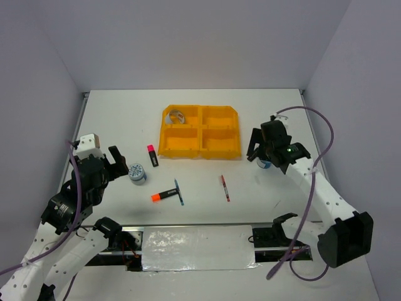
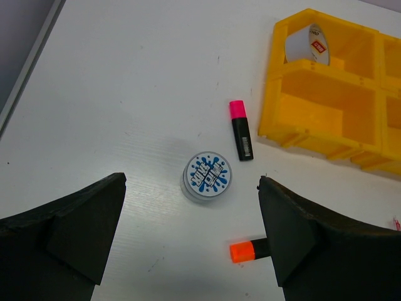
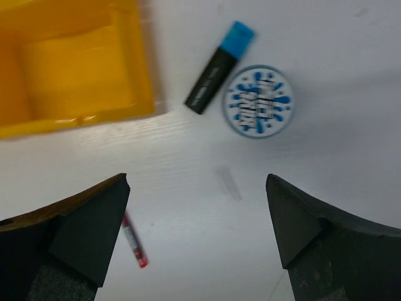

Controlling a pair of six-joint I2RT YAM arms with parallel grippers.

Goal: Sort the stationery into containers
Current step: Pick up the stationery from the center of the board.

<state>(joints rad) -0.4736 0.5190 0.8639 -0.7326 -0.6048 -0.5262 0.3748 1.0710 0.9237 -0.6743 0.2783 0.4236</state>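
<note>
On the white table (image 1: 207,219), the pink-capped black marker (image 1: 152,155) lies with its long axis running near to far, cap toward the far edge, just left of the orange plastic four-compartment tray (image 1: 200,149) and apart from it. The orange-capped black marker (image 1: 164,195) lies nearly crosswise, cap to the left, its black end close beside the thin blue pen (image 1: 180,192), which runs near to far; whether they touch cannot be told. The thin red pen (image 1: 224,187) lies well to the right of them, also running near to far. A silvery ring (image 1: 177,116) stands on edge in the tray's far left compartment. The left arm's fingers (image 2: 69,238) are spread wide and hold nothing, hovering high over the table near a blue-grey lidded tub standing upright, without touching it. The right arm's fingers (image 3: 313,244) are likewise wide apart and empty; beyond them a blue-capped black marker (image 3: 219,68) lies slantwise, cap away from the tray, just beside a second blue-grey lidded tub standing upright.
</note>
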